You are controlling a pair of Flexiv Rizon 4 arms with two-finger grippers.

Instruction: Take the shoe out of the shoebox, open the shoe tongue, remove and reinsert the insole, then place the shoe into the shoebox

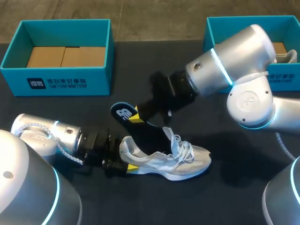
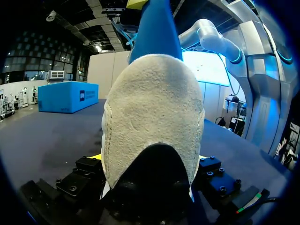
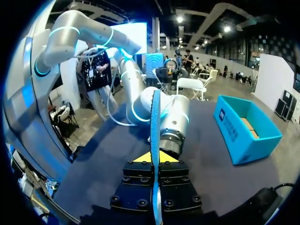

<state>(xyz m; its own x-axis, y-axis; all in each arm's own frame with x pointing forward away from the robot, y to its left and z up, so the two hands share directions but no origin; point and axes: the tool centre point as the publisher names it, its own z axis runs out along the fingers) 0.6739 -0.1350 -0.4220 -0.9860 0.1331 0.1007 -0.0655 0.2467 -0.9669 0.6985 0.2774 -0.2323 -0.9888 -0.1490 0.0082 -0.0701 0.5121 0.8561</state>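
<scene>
Insole (image 1: pixel 121 112) in right tool (image 1: pixel 137 117)

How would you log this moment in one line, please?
left tool: shut on shoe heel | right tool: shut on insole | shoe: on table

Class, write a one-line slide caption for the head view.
Left gripper holds the white shoe by its heel; right gripper holds the black insole.

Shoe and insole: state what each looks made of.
On the shoe, the heel looks like pale suede or brushed fabric: matte, with a fine nap. The insole looks like thin foam with a smooth black fabric top, though the look leaves that open; its edge is slim.
</scene>
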